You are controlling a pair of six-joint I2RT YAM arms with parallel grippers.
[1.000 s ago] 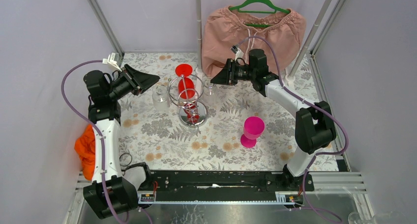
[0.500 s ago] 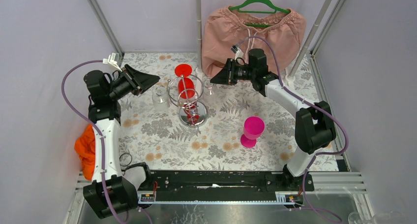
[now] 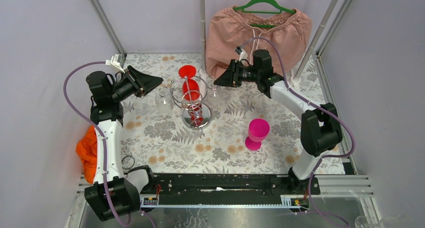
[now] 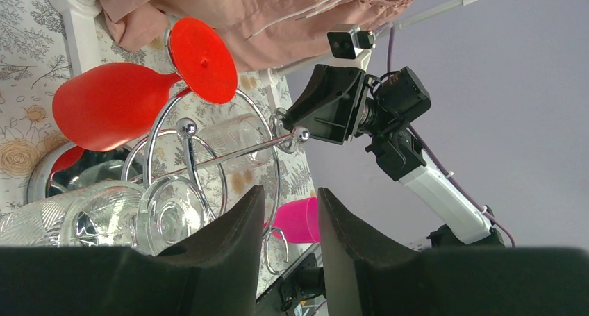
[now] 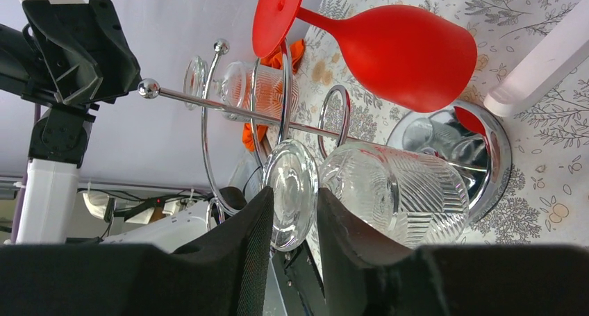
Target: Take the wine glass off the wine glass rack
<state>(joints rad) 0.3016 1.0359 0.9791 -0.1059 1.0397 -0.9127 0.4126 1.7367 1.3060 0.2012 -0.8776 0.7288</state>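
Observation:
The chrome wine glass rack [image 3: 194, 119] stands mid-table with a red wine glass [image 3: 190, 87] and two clear wine glasses hanging upside down on it, one on the left [image 3: 163, 98] and one on the right [image 3: 213, 90]. My left gripper [image 3: 156, 80] is open and empty just left of the rack [image 4: 229, 153], with the left clear glass [image 4: 90, 215] beside its fingers. My right gripper [image 3: 217, 81] is narrowly open at the rack's right side [image 5: 229, 107]. Its fingers [image 5: 258, 226] straddle the foot of the right clear glass [image 5: 403, 191].
A pink wine glass [image 3: 257, 133] stands upright on the table to the right of the rack. Pink shorts on a green hanger [image 3: 258, 30] hang behind, beside a vertical pole [image 3: 202, 27]. An orange cloth [image 3: 86, 150] lies at the left edge. Frame posts stand at the back corners.
My right gripper has edged slightly left toward the rack. The left arm and the glasses have not visibly moved.

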